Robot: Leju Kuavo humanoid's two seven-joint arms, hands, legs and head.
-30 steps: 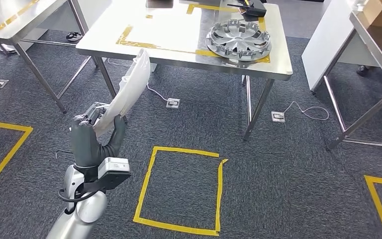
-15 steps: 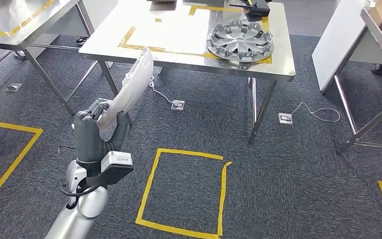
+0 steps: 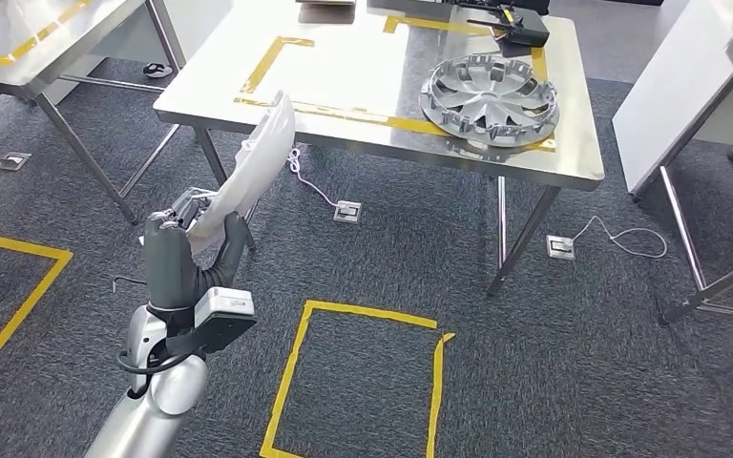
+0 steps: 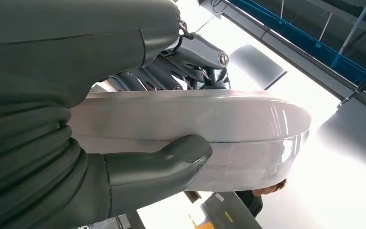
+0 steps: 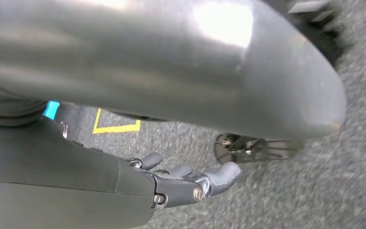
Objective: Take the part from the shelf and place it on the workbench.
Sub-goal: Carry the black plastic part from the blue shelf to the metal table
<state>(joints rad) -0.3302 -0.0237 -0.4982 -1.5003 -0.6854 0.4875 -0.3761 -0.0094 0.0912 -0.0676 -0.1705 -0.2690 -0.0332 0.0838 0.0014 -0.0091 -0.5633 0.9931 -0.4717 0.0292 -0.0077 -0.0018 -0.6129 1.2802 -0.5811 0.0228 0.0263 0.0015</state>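
My left hand (image 3: 179,262) grips the lower end of a long curved white part (image 3: 253,167), which stands up and leans toward the steel workbench (image 3: 344,67). In the left wrist view the thumb (image 4: 171,160) presses the white part (image 4: 238,119) from one side and the dark fingers (image 4: 186,62) close on the other. The part's top end overlaps the workbench's near left edge in the head view. My right hand (image 5: 190,183) hangs over the grey carpet, fingers loosely extended with nothing in them.
A silver wheel cover (image 3: 490,98) lies on the workbench's right side inside yellow tape. Yellow tape squares (image 3: 363,382) mark the carpet. A second steel table (image 3: 38,38) stands at left, a white cabinet (image 3: 687,86) at right. Floor sockets and a cable (image 3: 620,239) lie under the bench.
The whole view has shifted: the workbench now sits closer and more to the right in the picture, so the camera has moved. My left hand keeps the same hold on the white part.
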